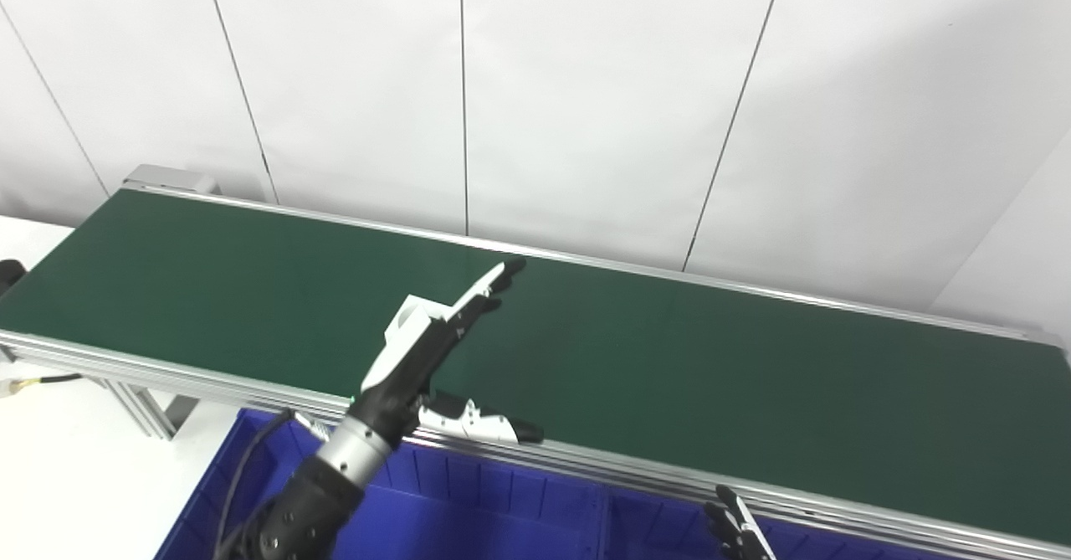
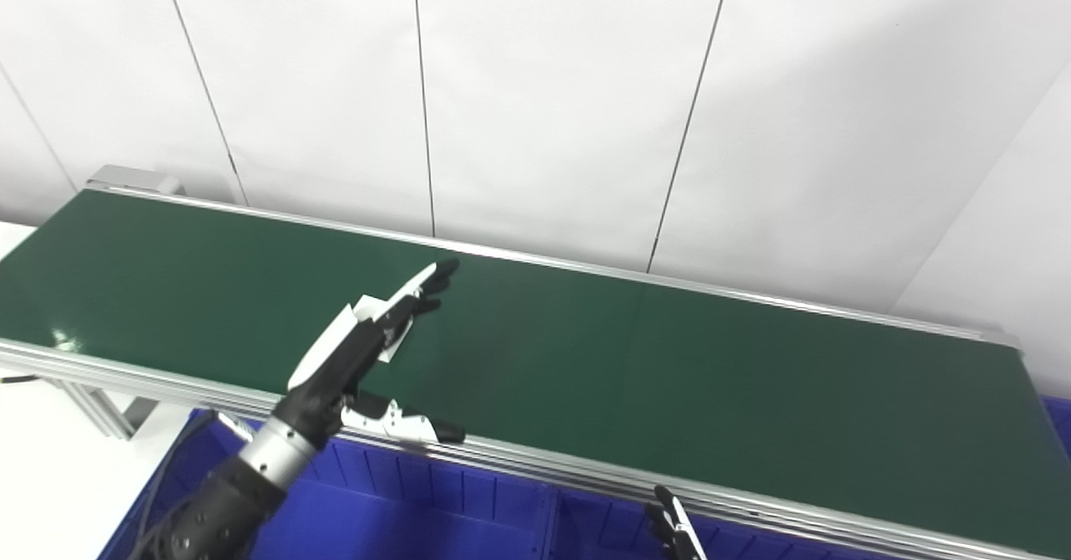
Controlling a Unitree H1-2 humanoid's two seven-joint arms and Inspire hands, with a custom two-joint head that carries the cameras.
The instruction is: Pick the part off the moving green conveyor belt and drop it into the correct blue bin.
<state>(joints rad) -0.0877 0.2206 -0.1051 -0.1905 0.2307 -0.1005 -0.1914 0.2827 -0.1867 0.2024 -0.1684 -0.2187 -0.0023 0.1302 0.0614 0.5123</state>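
Fingers (image 1: 489, 284) of left hand (image 1: 418, 351) extend beside white part (image 1: 407, 315).

dark green conveyor belt (image 1: 669, 359), blue bin (image 1: 468, 518), white-and-black left robot hand (image 1: 435, 334), white wall (image 1: 586, 83).

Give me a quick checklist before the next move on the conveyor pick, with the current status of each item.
1. Part visible on the green conveyor belt: ok, a white one in view.
2. Left hand open and holding nothing: ok, fingers extended, thumb spread.
3. Left hand positioned over the belt: ok, it reaches past the near rail.
4. Right hand ready: cannot tell, only its fingertips show at the bottom edge.
5. Blue bin reachable below the near rail: ok.
6. Correct bin compartment identified: cannot tell.
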